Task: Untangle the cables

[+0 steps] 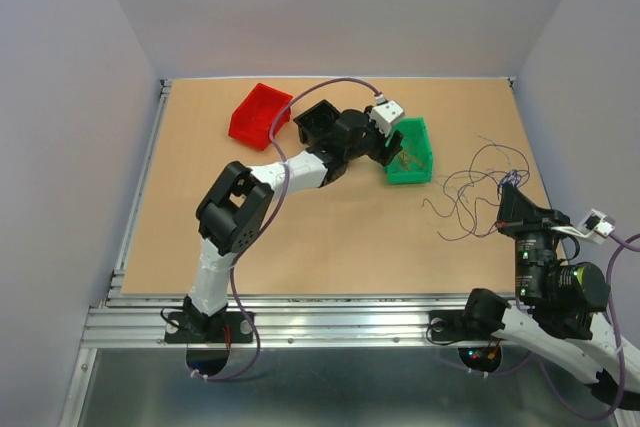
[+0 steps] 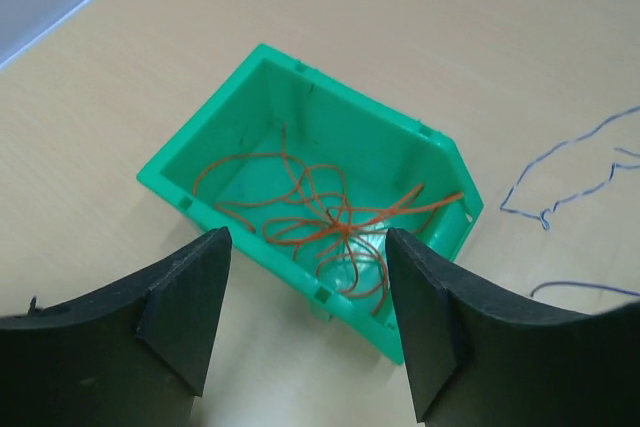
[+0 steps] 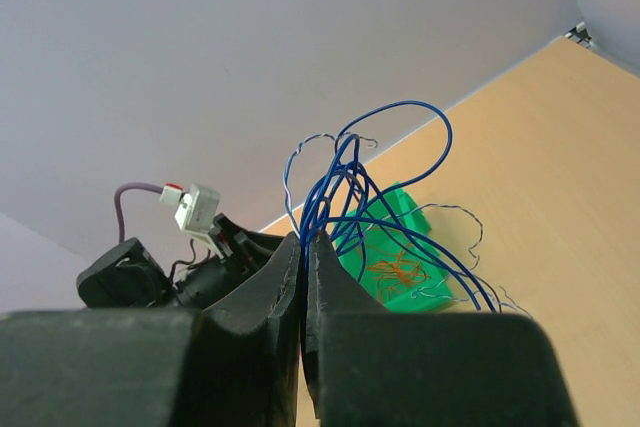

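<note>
Left fingers (image 1: 388, 152) spread over the green bin (image 2: 215, 137) of orange cables (image 2: 300, 217) at 2 o'clock. Right fingers (image 3: 303, 252) pinch blue cables (image 3: 322, 202) by the bench (image 1: 330, 257) edge at 3 o'clock — open bench toward 8.

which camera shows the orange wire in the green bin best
Left wrist: it looks straight into the green bin, with the orange wire looped across its floor. Top external shows only faint strands; right wrist, a small orange patch behind blue wires.

Red bin (image 1: 250, 127), black bin (image 1: 308, 117), green bin (image 1: 408, 178) in a row on the tan table (image 1: 330, 237)
</note>
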You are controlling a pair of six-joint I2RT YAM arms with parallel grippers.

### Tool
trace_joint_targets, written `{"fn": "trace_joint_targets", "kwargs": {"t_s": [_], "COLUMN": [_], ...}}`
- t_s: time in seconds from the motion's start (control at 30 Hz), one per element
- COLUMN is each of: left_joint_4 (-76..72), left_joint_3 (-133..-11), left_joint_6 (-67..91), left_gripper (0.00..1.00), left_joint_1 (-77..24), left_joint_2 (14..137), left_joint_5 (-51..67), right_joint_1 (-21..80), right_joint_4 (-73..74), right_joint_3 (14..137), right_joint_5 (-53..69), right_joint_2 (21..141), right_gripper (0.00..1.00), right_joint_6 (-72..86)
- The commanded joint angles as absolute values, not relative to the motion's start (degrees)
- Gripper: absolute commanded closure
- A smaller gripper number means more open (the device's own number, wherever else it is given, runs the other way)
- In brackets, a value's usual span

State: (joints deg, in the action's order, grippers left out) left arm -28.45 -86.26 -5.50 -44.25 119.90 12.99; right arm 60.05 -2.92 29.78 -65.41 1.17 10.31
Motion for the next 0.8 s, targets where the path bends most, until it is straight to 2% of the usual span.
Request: {"fn": "trace_joint_targets", "kwargs": {"t_s": [0.0, 0.1, 0.2, 0.23, 0.33, 0.5, 0.77], "left_joint_4": [-28.7, -24.2, -8.5, -3.8, -2.0, 5.8, 13.4], "left_joint_3": [-80.2, -79.4, -85.2, -87.0, -86.0, -91.0, -103.4], "left_joint_6": [-10.6, -13.2, -16.7, -18.5, -21.2, -27.0, -30.8], "left_gripper": [0.25, 0.26, 0.26, 0.26, 0.27, 0.27, 0.36], "left_joint_1": [-42.9, -35.9, -29.0, -24.0, -14.9, -7.4, -3.9], "left_joint_2": [107.2, 100.6, 100.6, 100.8, 100.7, 104.5, 118.3], "left_joint_5": [12.1, 17.8, 22.6, 26.9, 30.0, 27.7, 20.7], "right_joint_1": [60.1, 60.1, 60.1, 60.1, 60.1, 60.2, 60.1], "right_joint_4": [-3.1, -3.1, -3.1, -3.1, -3.1, -3.1, -3.2], "right_joint_3": [31.4, 31.5, 31.9, 32.1, 32.6, 32.8, 32.6], "right_joint_5": [-66.1, -65.6, -64.5, -64.3, -63.6, -63.3, -62.8], "right_joint_2": [1.0, 1.3, 2.5, 3.2, 4.4, 5.3, 4.5], "right_gripper": [0.99, 0.99, 0.99, 0.99, 0.99, 0.99, 0.99], "right_joint_6": [10.8, 10.7, 10.7, 10.8, 10.8, 10.8, 10.7]}}
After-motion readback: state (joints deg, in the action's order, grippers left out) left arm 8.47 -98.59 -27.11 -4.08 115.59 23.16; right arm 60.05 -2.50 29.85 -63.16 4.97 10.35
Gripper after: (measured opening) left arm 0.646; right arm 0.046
